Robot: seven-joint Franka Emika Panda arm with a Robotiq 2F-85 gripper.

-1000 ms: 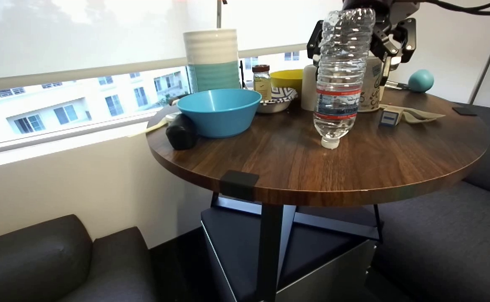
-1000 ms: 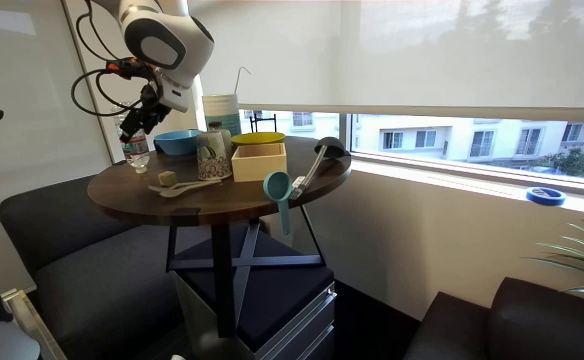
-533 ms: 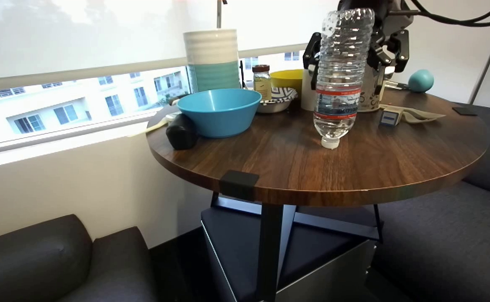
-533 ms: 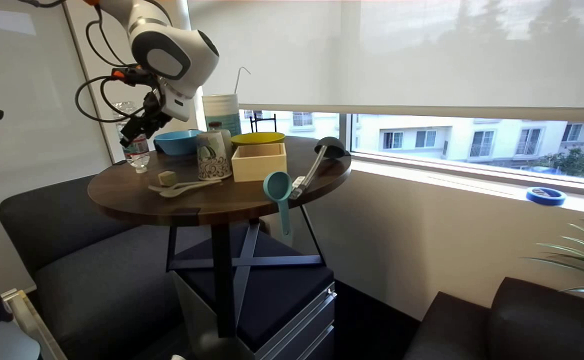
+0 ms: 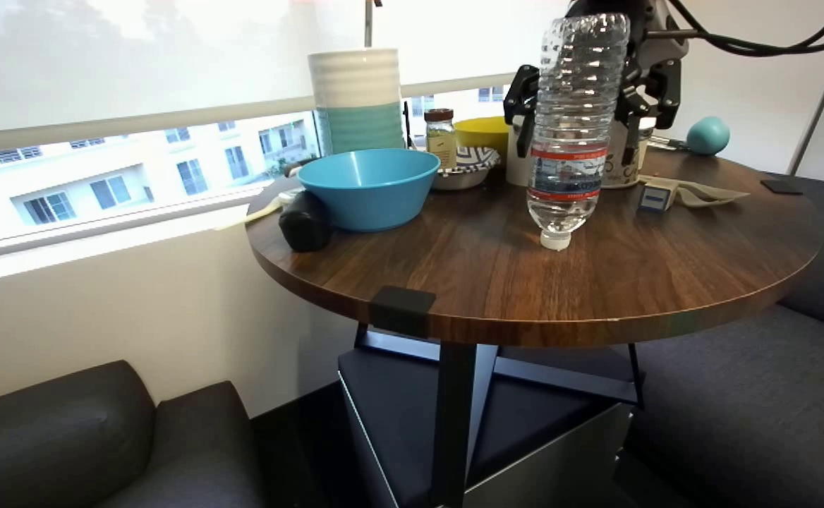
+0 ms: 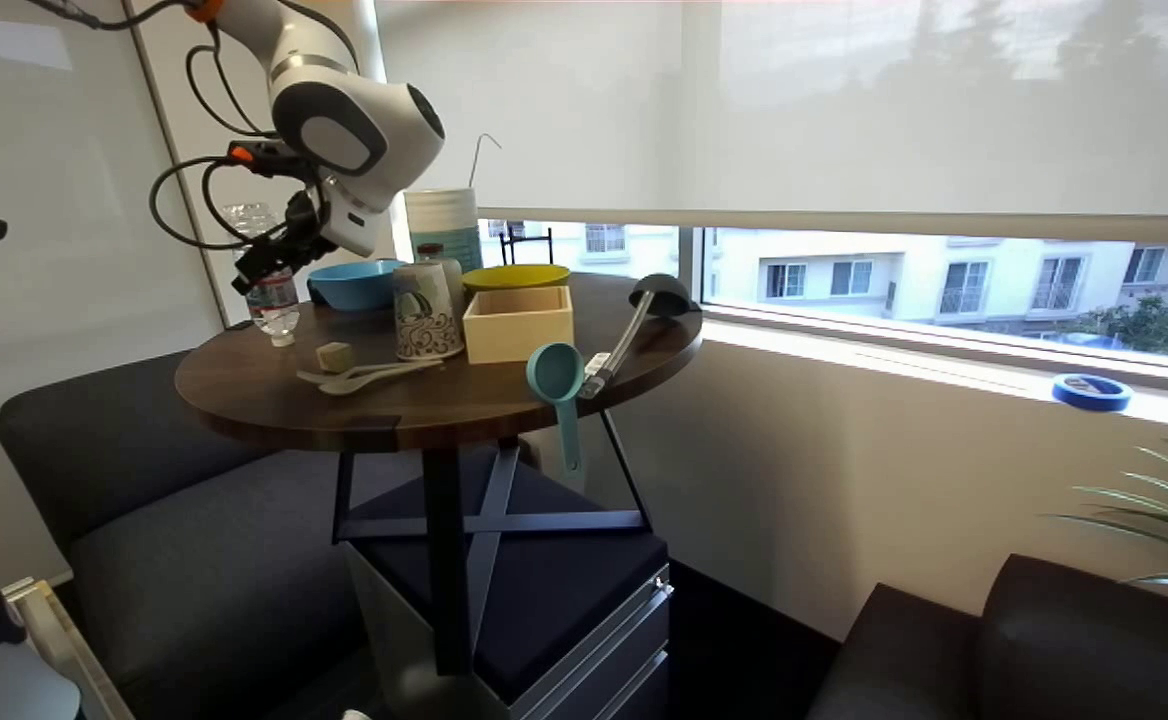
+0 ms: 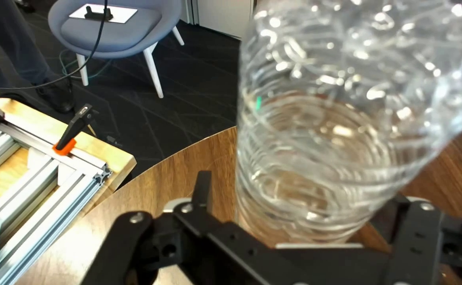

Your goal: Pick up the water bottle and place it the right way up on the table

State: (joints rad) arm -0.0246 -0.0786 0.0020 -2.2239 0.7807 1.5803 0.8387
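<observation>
On the round wood-grain table, water bottle is standing inverted on its white cap. Robotiq gripper is hovering beside it, jaws wide, holding nothing. Grasp, flip, set-down all remaining.

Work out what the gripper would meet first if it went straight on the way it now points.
Probably the bottle: in the wrist view it shows straight ahead between the fingers of the open gripper. Depth is unclear: they may be short of it or alongside.

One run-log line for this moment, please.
water bottle: upside down on table, cap lowest | gripper: open, near it | righting: pending
</observation>
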